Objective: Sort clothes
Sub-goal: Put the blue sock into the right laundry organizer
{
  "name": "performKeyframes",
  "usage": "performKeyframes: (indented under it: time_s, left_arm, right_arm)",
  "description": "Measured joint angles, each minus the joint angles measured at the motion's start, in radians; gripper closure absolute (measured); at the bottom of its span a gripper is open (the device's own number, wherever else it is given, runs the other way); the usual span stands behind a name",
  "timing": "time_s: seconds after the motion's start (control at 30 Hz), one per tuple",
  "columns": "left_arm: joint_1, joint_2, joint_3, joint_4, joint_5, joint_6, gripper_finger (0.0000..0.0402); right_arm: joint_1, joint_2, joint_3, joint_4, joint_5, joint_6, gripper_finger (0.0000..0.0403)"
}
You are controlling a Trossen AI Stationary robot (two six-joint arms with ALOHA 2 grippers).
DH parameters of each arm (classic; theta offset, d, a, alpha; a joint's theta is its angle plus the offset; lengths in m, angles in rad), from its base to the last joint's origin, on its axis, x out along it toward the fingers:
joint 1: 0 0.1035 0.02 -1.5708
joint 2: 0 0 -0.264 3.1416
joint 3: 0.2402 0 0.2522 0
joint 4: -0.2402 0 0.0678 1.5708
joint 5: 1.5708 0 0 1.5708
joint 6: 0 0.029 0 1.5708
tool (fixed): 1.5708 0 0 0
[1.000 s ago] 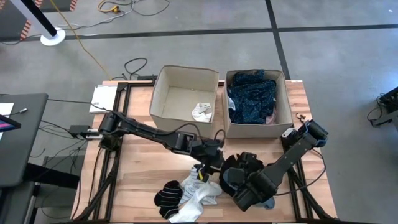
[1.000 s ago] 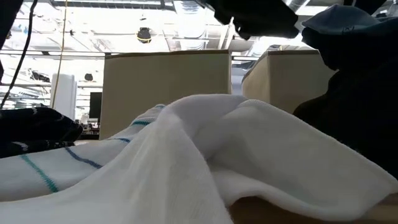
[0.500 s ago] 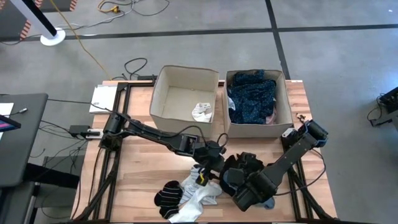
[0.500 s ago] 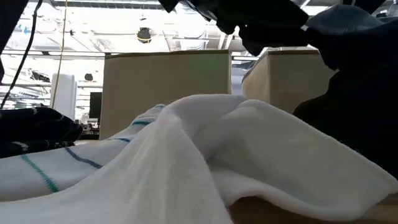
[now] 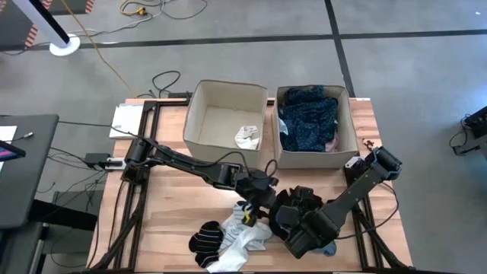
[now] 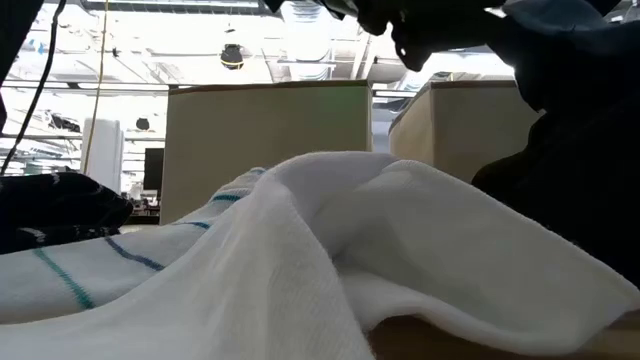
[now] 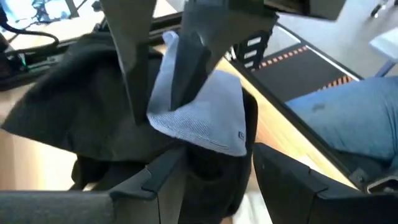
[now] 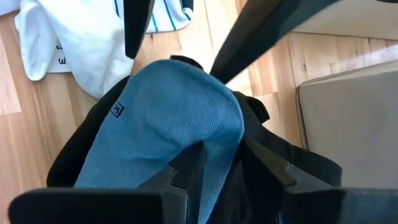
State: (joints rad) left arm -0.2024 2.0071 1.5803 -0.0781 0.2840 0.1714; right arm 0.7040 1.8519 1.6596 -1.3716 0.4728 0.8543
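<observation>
A: Right gripper, state? 
B: Fingers pinched on the light blue piece, which drapes over a black garment. In the high view the gripper sits near the table's front edge, at about 5 o'clock of the table's middle.

A: And the left gripper? 
B: Its two fingers are part open at the black cloth bunched under the light blue piece. Both grippers meet over the same dark heap.

A: Arm poses? 
B: Left arm runs long and low from its base at 9 o'clock, stretched diagonally toward the heap. Right arm comes from 3 o'clock, folded back at the elbow, wrist angled down.

A: Other clothes? 
B: White piece with teal stripes and black and white striped socks lie at 6 o'clock. Left bin holds one small white item; right bin is filled with dark blue patterned cloth. Low view: white fabric fills the foreground.
</observation>
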Motion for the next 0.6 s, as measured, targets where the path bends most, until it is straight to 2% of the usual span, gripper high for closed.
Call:
performKeyframes:
  time_s: [0.47,0.6]
  left_arm:
    - [0.0,0.009,0.001,0.066,-0.078,-0.015,0.0224]
    - [0.0,0.048,0.001,0.094,-0.081,-0.013,0.0242]
  right_arm:
    - [-0.001,0.0,0.0,-0.001,0.0,0.0,0.028]
    - [-0.007,0.0,0.001,0.0,0.0,0.0,0.028]
